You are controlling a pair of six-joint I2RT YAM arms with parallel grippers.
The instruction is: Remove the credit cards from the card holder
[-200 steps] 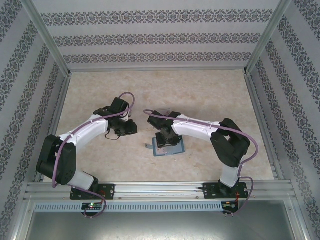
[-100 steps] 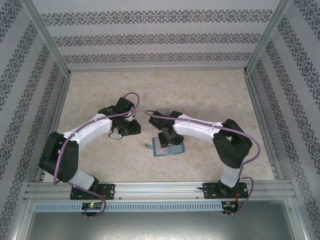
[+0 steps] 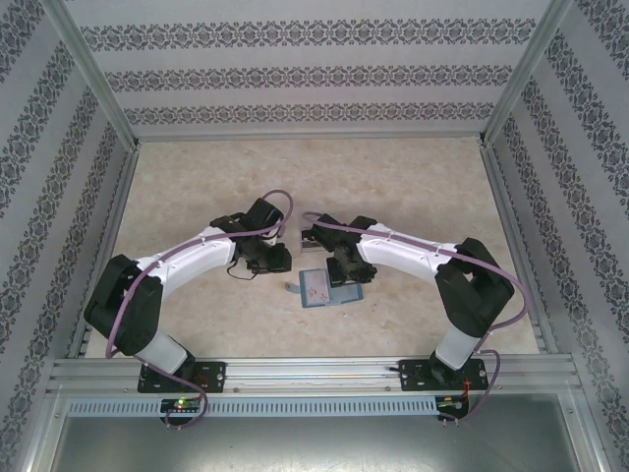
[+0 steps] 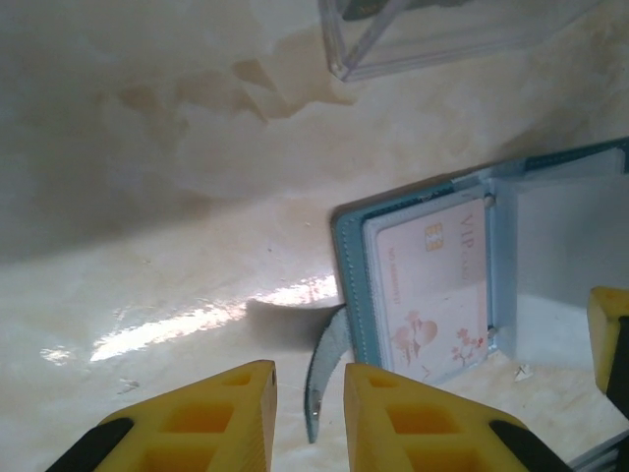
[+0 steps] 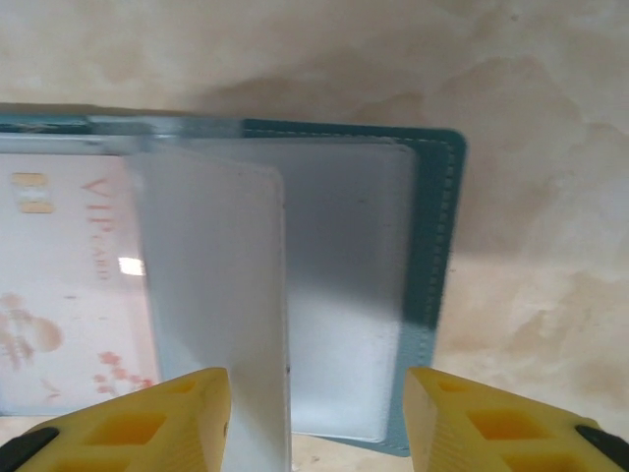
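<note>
The small teal-blue folding card holder (image 3: 329, 288) lay open and flat on the beige marbled tabletop (image 3: 413, 197), between the two grippers, its stitched edge (image 5: 432, 246) and curved side tab (image 4: 324, 369) showing. Its left pocket held a pale credit card printed "VIP" with pink blossoms (image 4: 432, 295). The right pocket looked frosted and blank. A pale grey frosted rectangular sheet (image 5: 211, 295) rose from the fold; card or sleeve, I could not tell. The clear square plastic tray (image 4: 442, 39) sat beyond, with something dark inside, cut off. The left gripper (image 4: 307, 393) hung near the tab, jaws slightly apart, holding nothing. The right gripper (image 5: 316, 393) stood over the holder, jaws half open.
</note>
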